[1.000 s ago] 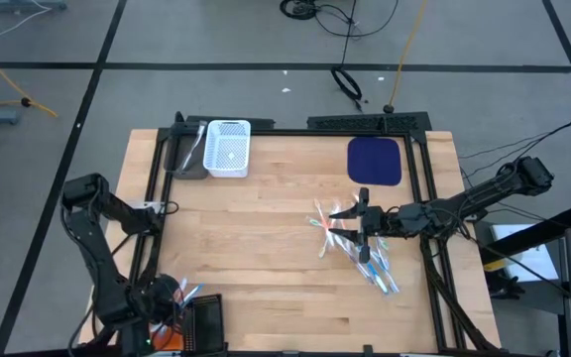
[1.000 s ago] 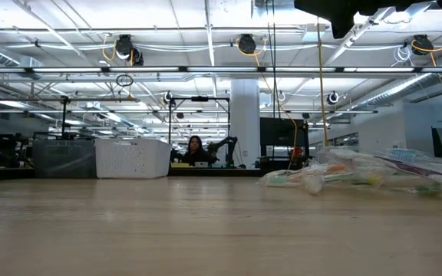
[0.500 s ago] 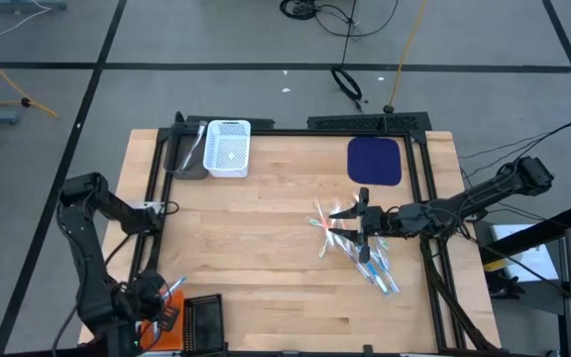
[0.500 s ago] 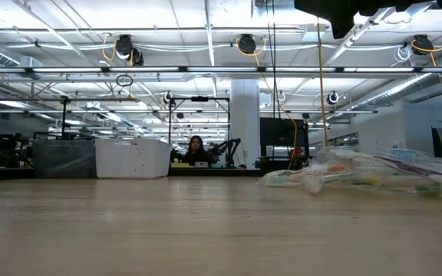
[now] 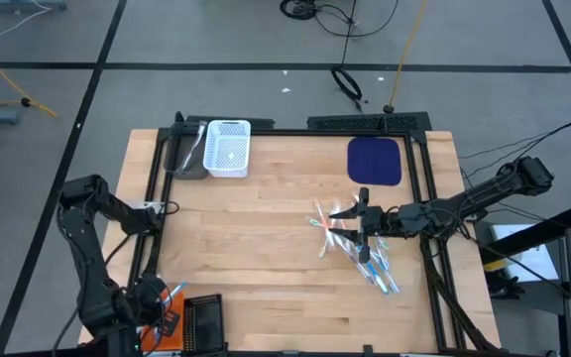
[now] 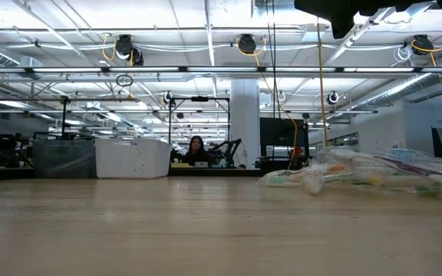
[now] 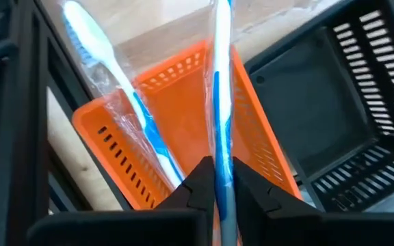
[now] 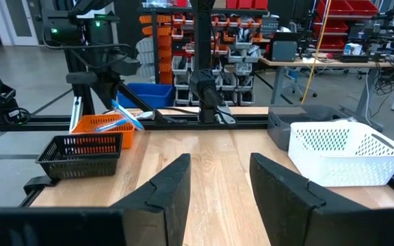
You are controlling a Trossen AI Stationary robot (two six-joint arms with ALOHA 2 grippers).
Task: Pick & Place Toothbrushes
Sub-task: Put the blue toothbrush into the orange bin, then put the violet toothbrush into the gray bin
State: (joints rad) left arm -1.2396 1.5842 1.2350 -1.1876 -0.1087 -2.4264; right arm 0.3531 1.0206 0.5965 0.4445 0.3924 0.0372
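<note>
Blue-and-white toothbrush (image 7: 221,102) hangs gripped between the left gripper's (image 7: 217,179) fingers directly over the orange basket (image 7: 176,109), awaiting release, while the right gripper (image 5: 364,224), fingers apart, hovers over the toothbrush pile (image 5: 357,249) across the worktop (image 5: 266,218).

Left gripper (image 5: 159,302) over orange basket (image 5: 164,327) — toothbrushes (image 5: 357,246) under right gripper (image 5: 361,224)

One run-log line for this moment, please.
left claw: gripping blue-white toothbrush over orange basket | right claw: open, above toothbrush pile | black basket: beside orange one
</note>
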